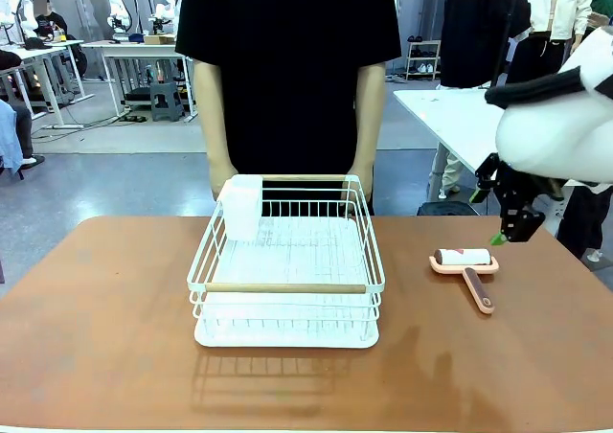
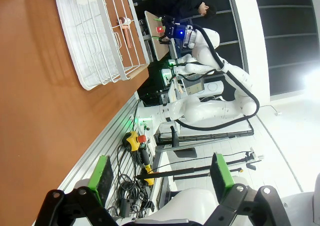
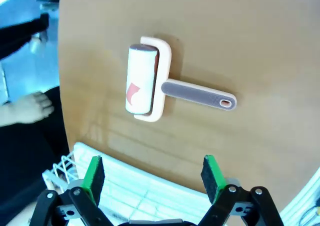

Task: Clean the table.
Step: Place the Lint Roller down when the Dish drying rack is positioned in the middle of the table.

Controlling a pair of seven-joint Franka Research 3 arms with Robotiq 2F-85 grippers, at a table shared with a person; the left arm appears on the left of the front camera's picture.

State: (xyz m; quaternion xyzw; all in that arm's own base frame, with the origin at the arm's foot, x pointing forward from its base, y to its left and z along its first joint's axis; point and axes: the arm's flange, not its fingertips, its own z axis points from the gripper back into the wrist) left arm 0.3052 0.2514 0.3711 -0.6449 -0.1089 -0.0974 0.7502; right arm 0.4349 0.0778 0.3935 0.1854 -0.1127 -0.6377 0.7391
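Note:
The reddish-brown table [image 1: 105, 318] carries a lint roller [image 1: 465, 261] on its right side, a white roll in a peach frame with a brownish handle, lying flat. My right gripper [image 1: 505, 230] hovers just above and right of it. In the right wrist view the lint roller [image 3: 142, 81] lies on the table [image 3: 250, 36] beyond the right gripper [image 3: 152, 176], whose green pads stand wide apart with nothing between them. My left gripper [image 2: 161, 173] is open and holds nothing, back off the table's [image 2: 30, 86] near edge.
A white wire rack [image 1: 285, 270] with wooden handles stands mid-table, a white cup [image 1: 241, 206] in its far left corner. A person stands behind it with both hands at the rack's far rim. Another table [image 1: 450, 117] stands at the back right.

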